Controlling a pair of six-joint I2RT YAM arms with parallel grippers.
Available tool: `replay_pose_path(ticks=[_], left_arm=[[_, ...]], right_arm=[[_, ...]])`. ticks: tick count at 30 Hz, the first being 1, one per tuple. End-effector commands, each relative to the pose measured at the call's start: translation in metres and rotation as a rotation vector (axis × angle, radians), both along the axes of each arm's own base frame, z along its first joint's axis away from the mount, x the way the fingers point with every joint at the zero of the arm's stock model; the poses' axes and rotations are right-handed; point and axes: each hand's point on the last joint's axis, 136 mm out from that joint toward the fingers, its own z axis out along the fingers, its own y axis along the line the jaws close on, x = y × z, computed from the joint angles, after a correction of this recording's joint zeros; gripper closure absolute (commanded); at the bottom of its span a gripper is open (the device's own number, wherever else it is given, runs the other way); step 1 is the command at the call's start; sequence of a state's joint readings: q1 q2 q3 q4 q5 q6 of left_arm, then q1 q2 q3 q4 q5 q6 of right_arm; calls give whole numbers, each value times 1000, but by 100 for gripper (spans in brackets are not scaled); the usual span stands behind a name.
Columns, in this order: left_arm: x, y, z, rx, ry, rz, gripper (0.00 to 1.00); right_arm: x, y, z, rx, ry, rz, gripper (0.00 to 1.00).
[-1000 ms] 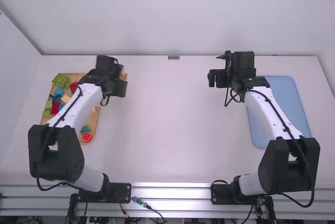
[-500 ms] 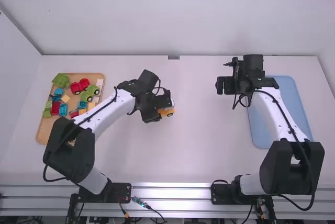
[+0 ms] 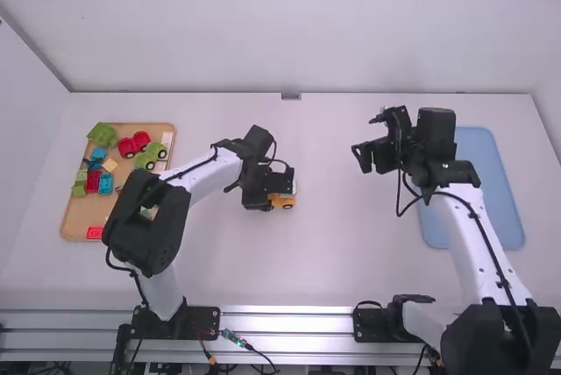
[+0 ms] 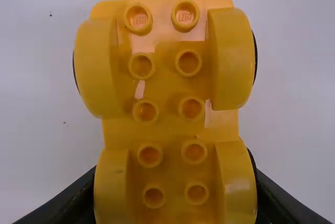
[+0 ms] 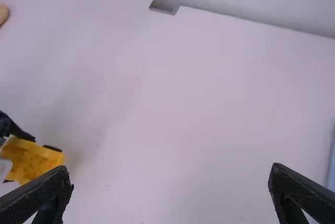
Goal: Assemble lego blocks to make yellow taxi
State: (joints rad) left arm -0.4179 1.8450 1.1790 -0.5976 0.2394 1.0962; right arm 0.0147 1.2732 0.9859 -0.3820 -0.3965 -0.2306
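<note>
Yellow lego car base (image 3: 283, 202) held in your left hand (image 3: 273, 189), over the desk (image 3: 333, 244), your right hand (image 3: 373, 158) opened wide

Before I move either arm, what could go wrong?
1. The left tool looks clamped at one wheel pair of the yellow chassis; the other pair juts past the grip, so pressing there may twist it loose.
2. The loose blocks lie on the wooden tray beyond the left arm; sending the open right tool there could risk a collision.
</note>
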Motion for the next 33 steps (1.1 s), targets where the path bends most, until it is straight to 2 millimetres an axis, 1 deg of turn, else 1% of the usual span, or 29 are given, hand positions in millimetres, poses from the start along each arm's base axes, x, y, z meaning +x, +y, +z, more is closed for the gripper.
replay_pose_path(ticks=[1,4,8,11,12,14,16,17,20,21,22,23,24,25,26,27,28,30,31,32,33], left_arm=[[-4,-7,-2,-40,4,-61,85],[-5,-12,-9,-56,-9,-61,83],[-11,-9,-19,-56,-4,-59,84],[-16,-8,-23,-51,6,-63,84],[-16,-6,-24,-52,8,-59,84],[-20,-6,-28,-49,12,-62,79],[-21,-5,-30,-49,12,-63,77],[-21,-4,-33,-51,8,-57,75],[-22,-2,-36,-49,3,-57,75],[-23,-4,-37,-51,0,-62,73],[-23,-3,-38,-50,1,-62,70],[-22,-1,-38,-49,0,-55,56],[-22,-1,-38,-49,0,-54,53],[-21,-1,-37,-50,-1,-54,43],[-21,-2,-37,-51,-3,-54,36],[-20,-3,-36,-53,-6,-57,32],[-20,-4,-35,-54,-8,-59,31],[-16,-6,-32,-58,-18,-61,24],[-14,-6,-30,-58,-21,-59,19],[-13,-7,-29,-59,-23,-58,8],[-12,-6,-29,-53,-27,-58,1]], right_arm=[[-13,13,-7,30,-13,53,1],[-19,21,-10,26,-57,75,1],[-25,30,-6,30,-96,102,1],[-27,30,-3,17,-104,99,1],[-27,31,-3,11,-107,97,1],[-28,33,-2,3,-112,98,1],[-29,34,-2,3,-113,103,1],[-29,36,-2,3,-112,108,1],[-29,37,-2,4,-111,111,1],[-29,35,-2,4,-110,105,1],[-29,34,-2,4,-110,103,1],[-28,34,-2,6,-111,102,1],[-28,34,-2,5,-111,102,1],[-29,34,-2,5,-110,103,1],[-29,35,-2,6,-110,106,1],[-29,34,-2,5,-110,104,1],[-29,34,-2,5,-110,103,1],[-28,33,-2,4,-111,101,1],[-28,33,-2,3,-111,101,1],[-28,34,-2,3,-111,103,1],[-29,36,-2,4,-112,107,1]])
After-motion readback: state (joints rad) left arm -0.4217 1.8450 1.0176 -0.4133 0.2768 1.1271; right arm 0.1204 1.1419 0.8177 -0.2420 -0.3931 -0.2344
